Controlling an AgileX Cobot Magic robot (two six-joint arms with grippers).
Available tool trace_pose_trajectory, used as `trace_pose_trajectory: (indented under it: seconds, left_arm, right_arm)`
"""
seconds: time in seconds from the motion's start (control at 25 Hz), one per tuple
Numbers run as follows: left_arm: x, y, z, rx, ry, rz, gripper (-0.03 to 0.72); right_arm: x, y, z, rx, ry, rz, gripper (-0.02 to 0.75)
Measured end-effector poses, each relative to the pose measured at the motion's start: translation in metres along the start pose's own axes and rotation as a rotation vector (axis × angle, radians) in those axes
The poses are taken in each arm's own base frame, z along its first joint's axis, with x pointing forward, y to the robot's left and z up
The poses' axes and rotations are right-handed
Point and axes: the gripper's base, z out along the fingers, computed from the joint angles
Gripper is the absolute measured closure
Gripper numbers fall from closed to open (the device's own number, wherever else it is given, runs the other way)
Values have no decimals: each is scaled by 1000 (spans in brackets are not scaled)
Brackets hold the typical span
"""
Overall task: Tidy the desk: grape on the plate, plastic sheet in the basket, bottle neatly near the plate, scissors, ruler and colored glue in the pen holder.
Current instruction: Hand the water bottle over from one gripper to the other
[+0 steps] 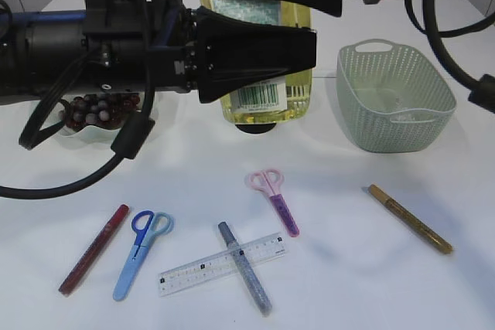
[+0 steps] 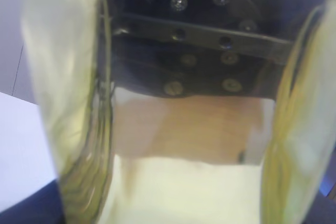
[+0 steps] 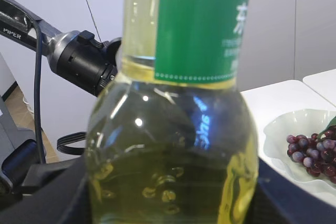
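bottle (image 1: 263, 75) hangs upright above the table, caught between both arms. right gripper (image 3: 168, 203) is clamped round it, jaws either side of the yellow body. left gripper (image 1: 298, 56) has its jaws around the bottle too; whether they press it i cannot tell. grape (image 1: 97, 108) lies on the plate (image 1: 73, 130); basket (image 1: 394, 98) stands right.

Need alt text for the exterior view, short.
Two black robot arms meet at a bottle of yellow liquid, upright, held above the white table. Grapes on a plate at left, green basket at right; scissors, ruler and pens lie in front.
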Motion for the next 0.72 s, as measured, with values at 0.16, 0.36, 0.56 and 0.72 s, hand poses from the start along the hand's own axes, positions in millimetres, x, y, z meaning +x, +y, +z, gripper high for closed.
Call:
trace_pose_trajectory:
  seconds: [0.16,0.36,0.56,0.72]
  left_arm:
    - [0,0,0,0,0,0,205]
    - [0,0,0,0,0,0,230]
    - [0,0,0,0,0,11,236]
    - [0,0,0,-2,1,20,237]
  right_arm:
    - [0,0,0,2,0,0,274]
    - [0,0,0,2,0,2,192]
    - [0,0,0,2,0,4,161]
    - [0,0,0,2,0,27,137]
